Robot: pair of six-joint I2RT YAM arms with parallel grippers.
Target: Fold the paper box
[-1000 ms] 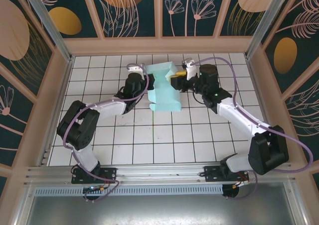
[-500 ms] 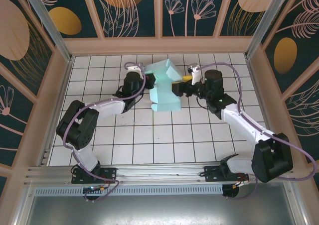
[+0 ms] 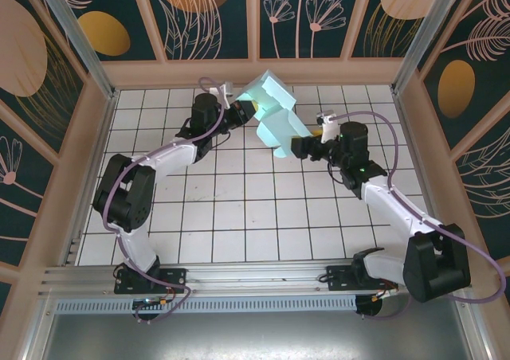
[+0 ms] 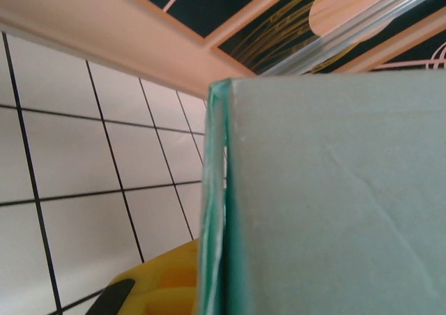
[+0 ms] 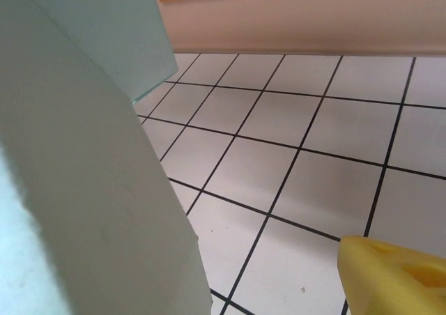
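Top external: mid-fold, paper box (image 3: 276, 115) tilted up off surface (image 3: 239, 213) near back wall (image 3: 255, 72), left claw (image 3: 243, 111) pinching its wall-side edge, right claw (image 3: 297, 146) at the end farther from wall, grip unclear; next likely needs a flap pressed shut.

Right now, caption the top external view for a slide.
Mint paper box tilted between left gripper and right gripper over tiled table.
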